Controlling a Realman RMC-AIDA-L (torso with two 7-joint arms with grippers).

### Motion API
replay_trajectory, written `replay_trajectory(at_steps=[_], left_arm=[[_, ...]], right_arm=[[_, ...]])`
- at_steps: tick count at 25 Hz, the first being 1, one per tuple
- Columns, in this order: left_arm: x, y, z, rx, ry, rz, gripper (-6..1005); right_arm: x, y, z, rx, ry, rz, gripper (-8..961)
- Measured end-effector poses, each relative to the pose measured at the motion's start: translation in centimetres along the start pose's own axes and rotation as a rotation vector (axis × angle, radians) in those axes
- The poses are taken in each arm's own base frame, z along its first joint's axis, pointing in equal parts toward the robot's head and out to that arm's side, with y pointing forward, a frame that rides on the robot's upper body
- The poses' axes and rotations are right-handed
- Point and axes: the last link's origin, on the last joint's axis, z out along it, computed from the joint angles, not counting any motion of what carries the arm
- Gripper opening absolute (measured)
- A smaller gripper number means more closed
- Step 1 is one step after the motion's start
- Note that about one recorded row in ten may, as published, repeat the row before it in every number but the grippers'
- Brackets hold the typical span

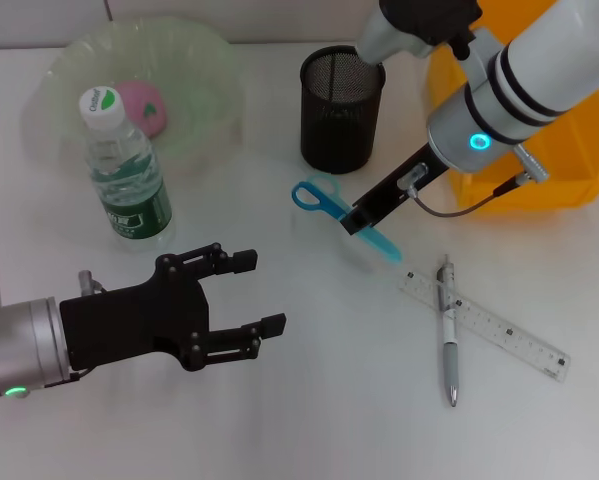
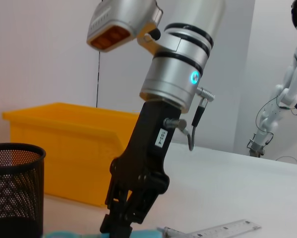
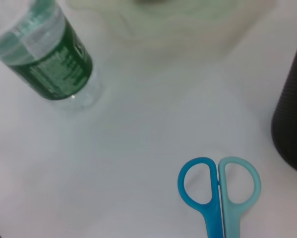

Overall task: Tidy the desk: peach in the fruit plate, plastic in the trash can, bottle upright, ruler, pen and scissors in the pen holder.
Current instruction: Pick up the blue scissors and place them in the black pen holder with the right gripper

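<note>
Reaching down near the middle of the surface, the right hand [image 1: 362, 219] has its tip on the scissors [image 1: 331, 208], its narrow black fingers drawn together around the blade section; whether the scissors are off the surface cannot be told. Blue handle loops [image 3: 218, 184] lie flat and closed, pointing toward the bottle. Black mesh pen holder [image 1: 342, 110] stands just beyond the scissors, toward the far edge. Yellow trash can [image 1: 539, 150] at far right edge. Bottle [image 1: 125, 170] upright, beside the pale green fruit plate [image 1: 209, 60] at far left corner; peach [image 1: 144, 107] in plate. Ruler [image 1: 499, 330] and pen [image 1: 448, 332] lie crossed near the right edge. Left hand [image 1: 259, 295] hovers at near left, fingers spread wide, holding nothing.
</note>
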Motion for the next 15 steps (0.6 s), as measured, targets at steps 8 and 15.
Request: replay_trajectory(at_steps=[8, 15], left_arm=[[0.1, 0.0, 0.0, 0.002, 0.002, 0.001, 794], [0.1, -0.1, 0.0, 0.004, 0.004, 0.004, 795]], right_arm=[[-1.5, 1.1, -4.7, -0.107, -0.184, -0.034, 223], [-2.4, -1.0, -8.8, -0.091, -0.559, -0.067, 230]])
